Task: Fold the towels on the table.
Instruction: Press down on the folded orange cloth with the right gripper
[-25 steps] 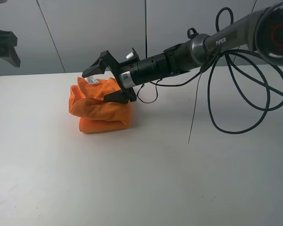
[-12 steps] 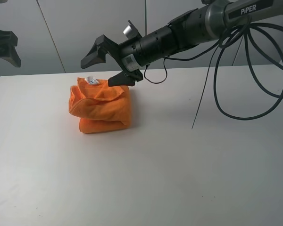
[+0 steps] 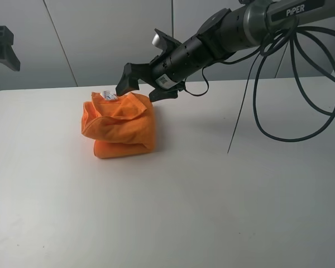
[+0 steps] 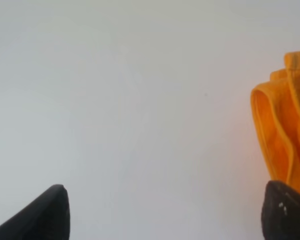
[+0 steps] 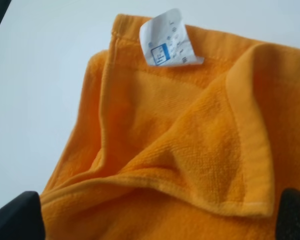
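The orange towel (image 3: 118,125) lies bunched and loosely folded on the white table (image 3: 173,206), left of centre, its white label (image 3: 106,95) at the far top corner. My right gripper (image 3: 140,88) hovers open just above the towel's far right corner, with nothing between its fingers. In the right wrist view the towel (image 5: 180,150) and label (image 5: 169,40) fill the frame between the open fingertips (image 5: 15,217). My left gripper (image 4: 165,215) is open high at the far left (image 3: 1,47), with the towel's edge (image 4: 285,135) off to one side.
Black cables (image 3: 279,84) loop down from the right arm (image 3: 251,22) over the table's back right. Grey wall panels stand behind the table's far edge.
My right gripper lifted off the towel's right side, rose, then drew back a little to the right, still open. The towel stayed put, and the left gripper rose slightly.
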Tool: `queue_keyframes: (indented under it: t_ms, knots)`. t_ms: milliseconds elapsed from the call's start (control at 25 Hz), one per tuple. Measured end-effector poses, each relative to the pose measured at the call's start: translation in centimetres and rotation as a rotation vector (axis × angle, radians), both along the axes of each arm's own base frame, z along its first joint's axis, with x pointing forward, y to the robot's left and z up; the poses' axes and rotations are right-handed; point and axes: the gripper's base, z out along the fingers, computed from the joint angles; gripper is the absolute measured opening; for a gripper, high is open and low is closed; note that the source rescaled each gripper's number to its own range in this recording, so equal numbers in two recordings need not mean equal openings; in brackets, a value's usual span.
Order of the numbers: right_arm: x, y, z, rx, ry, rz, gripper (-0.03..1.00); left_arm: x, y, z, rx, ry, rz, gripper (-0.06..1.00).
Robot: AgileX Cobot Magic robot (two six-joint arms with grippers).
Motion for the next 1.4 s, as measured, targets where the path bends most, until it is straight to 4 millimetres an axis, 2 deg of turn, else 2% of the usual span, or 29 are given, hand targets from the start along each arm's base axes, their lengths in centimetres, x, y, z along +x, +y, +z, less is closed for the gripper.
queue_keyframes:
  t_ms: [200,480,760,1240,1400]
  knots:
    - [0.6,-0.3,0.0,-0.021,-0.04,-0.059,1.0,-1.0,0.0,1.6,-0.006,-0.055,-0.003,0.99]
    - [1.0,-0.6,-0.3,-0.059,-0.057,-0.097,1.0,-1.1,-0.1,1.8,-0.021,-0.071,-0.002,0.99]
    - [1.1,-0.5,-3.3,-0.079,0.011,-0.113,1.0,-1.1,-0.1,1.8,-0.026,-0.077,-0.002,0.99]
    - [1.1,0.0,-2.9,0.007,0.034,-0.138,1.0,-1.0,-0.1,2.0,-0.028,-0.093,-0.005,0.99]
    - [1.0,0.2,-3.4,0.024,0.067,-0.138,1.0,-1.0,-0.2,2.0,-0.03,-0.093,-0.005,0.99]
